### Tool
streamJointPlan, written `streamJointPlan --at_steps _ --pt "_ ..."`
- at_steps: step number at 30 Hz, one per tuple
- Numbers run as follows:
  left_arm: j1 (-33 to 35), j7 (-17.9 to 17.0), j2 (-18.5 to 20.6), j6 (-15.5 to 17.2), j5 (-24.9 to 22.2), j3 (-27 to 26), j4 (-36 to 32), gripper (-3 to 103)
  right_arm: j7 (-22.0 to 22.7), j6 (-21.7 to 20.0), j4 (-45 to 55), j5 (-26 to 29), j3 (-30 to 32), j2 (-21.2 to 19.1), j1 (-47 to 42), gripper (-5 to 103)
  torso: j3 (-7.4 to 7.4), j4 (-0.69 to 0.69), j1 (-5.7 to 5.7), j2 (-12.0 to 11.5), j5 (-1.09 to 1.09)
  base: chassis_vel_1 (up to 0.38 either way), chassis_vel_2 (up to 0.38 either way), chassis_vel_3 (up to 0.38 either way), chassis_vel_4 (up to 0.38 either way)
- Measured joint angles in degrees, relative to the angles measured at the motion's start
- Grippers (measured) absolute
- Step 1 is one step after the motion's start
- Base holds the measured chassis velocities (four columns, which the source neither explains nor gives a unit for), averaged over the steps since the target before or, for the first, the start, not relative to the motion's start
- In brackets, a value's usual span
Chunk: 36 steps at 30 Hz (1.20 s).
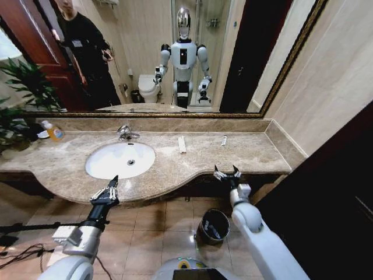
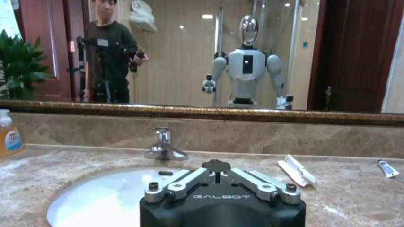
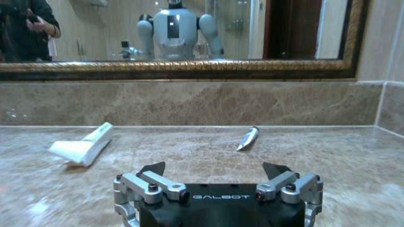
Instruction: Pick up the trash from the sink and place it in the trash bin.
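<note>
The white oval sink [image 1: 111,161] [image 2: 94,203] sits in the beige marble countertop [image 1: 250,154] under a chrome faucet [image 1: 126,133] [image 2: 163,147]. Its bowl shows just the drain. To its right on the counter lie two pieces of trash: a flat white packet [image 1: 182,144] [image 2: 296,170] [image 3: 82,146] and a small tube [image 1: 224,140] [image 2: 387,168] [image 3: 247,138]. My left gripper [image 1: 108,191] [image 2: 216,165] hovers shut at the basin's front rim. My right gripper [image 1: 227,173] [image 3: 215,169] stands open and holds nothing at the counter's front edge, short of the tube. The dark trash bin [image 1: 201,223] stands on the floor between my arms.
A yellow-orange bottle [image 1: 54,131] [image 2: 7,137] stands at the counter's far left beside a green plant [image 1: 20,87]. A mirror spans the back wall and a side wall closes the right end. Cables [image 1: 20,252] lie on the tiled floor at left.
</note>
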Motion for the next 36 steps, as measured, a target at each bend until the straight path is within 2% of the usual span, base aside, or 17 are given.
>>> streamJointPlan --at_steps 10,18,27,36 --pt "0.0 0.0 0.0 0.0 0.0 0.0 0.0 0 -0.05 -1.97 -13.65 6.63 -5.24 -1.2 14.48 100 0.0 0.0 0.0 0.0 0.0 0.0 0.0 0.0 0.0" --pt "0.0 0.0 0.0 0.0 0.0 0.0 0.0 0 0.13 -2.47 -22.35 8.13 -8.56 -1.14 25.42 100 0.0 0.0 0.0 0.0 0.0 0.0 0.0 0.0 0.0" --pt "0.0 0.0 0.0 0.0 0.0 0.0 0.0 0 1.13 -4.43 -29.84 9.5 -11.24 -0.25 32.44 100 0.0 0.0 0.0 0.0 0.0 0.0 0.0 0.0 0.0" --pt "0.0 0.0 0.0 0.0 0.0 0.0 0.0 0 3.71 -9.12 -36.41 13.45 -12.17 0.86 38.91 100 0.0 0.0 0.0 0.0 0.0 0.0 0.0 0.0 0.0"
